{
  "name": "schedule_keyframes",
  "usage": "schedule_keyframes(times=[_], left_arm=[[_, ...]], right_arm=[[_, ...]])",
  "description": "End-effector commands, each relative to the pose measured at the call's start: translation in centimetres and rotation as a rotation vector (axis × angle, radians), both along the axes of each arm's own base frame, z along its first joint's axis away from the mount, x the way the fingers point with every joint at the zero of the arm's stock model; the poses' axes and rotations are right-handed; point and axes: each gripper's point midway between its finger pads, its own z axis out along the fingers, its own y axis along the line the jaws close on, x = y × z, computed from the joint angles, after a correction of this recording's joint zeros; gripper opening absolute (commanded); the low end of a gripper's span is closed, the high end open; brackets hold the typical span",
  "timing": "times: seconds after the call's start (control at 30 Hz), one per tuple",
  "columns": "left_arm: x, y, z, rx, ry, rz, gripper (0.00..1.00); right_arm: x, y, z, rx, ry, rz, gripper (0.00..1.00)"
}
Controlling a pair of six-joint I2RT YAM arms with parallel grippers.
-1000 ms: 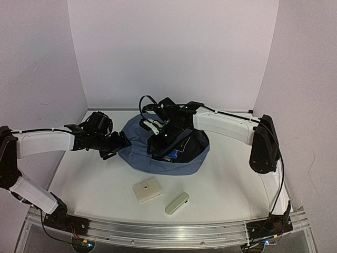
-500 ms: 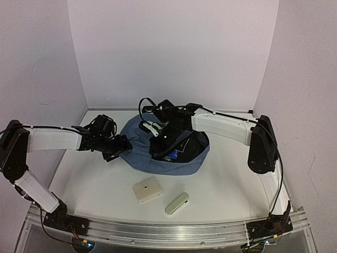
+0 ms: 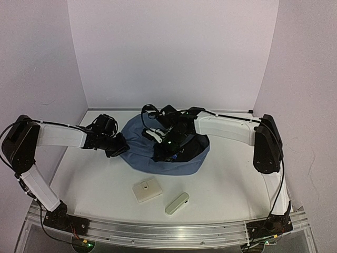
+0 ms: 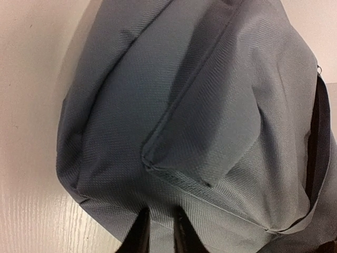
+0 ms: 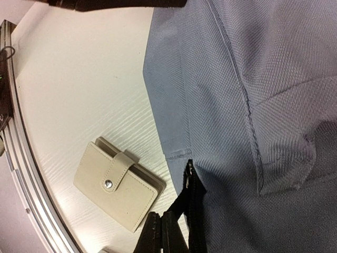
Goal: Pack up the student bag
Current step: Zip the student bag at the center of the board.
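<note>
Slate-blue fabric of the student bag (image 3: pixel 142 158) slumps mid-table. At its nine o'clock edge the left gripper (image 3: pixel 122 148) is closing over the fabric. The right gripper (image 3: pixel 159 154), fingers pressed together, nips its black strap (image 5: pixel 189 195) near the middle. A beige wallet (image 3: pixel 147 190) lies at six o'clock.

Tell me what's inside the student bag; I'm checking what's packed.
The student bag shows a blue item in its dark mouth; the right claw covers the rest, so any other contents are hidden.
</note>
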Motion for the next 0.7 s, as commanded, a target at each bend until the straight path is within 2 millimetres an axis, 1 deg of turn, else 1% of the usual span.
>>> schedule_keyframes(times=[0.0, 0.13, 0.23, 0.37, 0.4, 0.43, 0.47, 0.53, 0.57, 0.63, 0.67], left_arm=[[2.1, 2.1, 0.7, -0.004, -0.028, 0.081, 0.11], [2.5, 3.5, -0.2, -0.003, -0.001, 0.107, 0.05], [3.0, 4.2, -0.8, -0.022, 0.013, 0.114, 0.03], [3.3, 4.8, -1.2, -0.027, 0.022, 0.112, 0.02], [3.4, 4.8, -1.0, -0.037, 0.019, 0.110, 0.03], [3.3, 4.6, -0.5, -0.056, 0.005, 0.096, 0.10], [3.3, 4.3, 0.1, -0.076, -0.014, 0.080, 0.20], [2.7, 4.0, 0.6, -0.114, -0.030, 0.072, 0.45], [2.4, 4.1, 0.5, -0.131, -0.038, 0.074, 0.54], [1.6, 4.3, 0.0, -0.141, -0.035, 0.085, 0.60], [1.3, 4.3, -0.3, -0.143, -0.030, 0.080, 0.61]], right_arm=[[-0.9, -1.3, 3.8, 0.037, -0.062, 0.031, 0.00], [-1.3, -3.0, 3.5, 0.004, -0.077, 0.038, 0.00], [-1.5, -3.9, 2.8, -0.018, -0.073, 0.040, 0.00], [-1.4, -4.6, 2.0, -0.042, -0.066, 0.037, 0.00], [-1.5, -4.7, 1.9, -0.045, -0.065, 0.038, 0.00], [-1.4, -4.7, 2.0, -0.043, -0.065, 0.038, 0.00], [-1.4, -4.6, 2.0, -0.039, -0.064, 0.038, 0.00], [-1.3, -4.2, 2.5, -0.023, -0.064, 0.037, 0.00], [-1.3, -4.0, 2.6, -0.017, -0.062, 0.038, 0.00], [-1.1, -3.6, 2.7, -0.007, -0.058, 0.038, 0.00], [-1.1, -3.4, 2.6, -0.004, -0.054, 0.039, 0.00]])
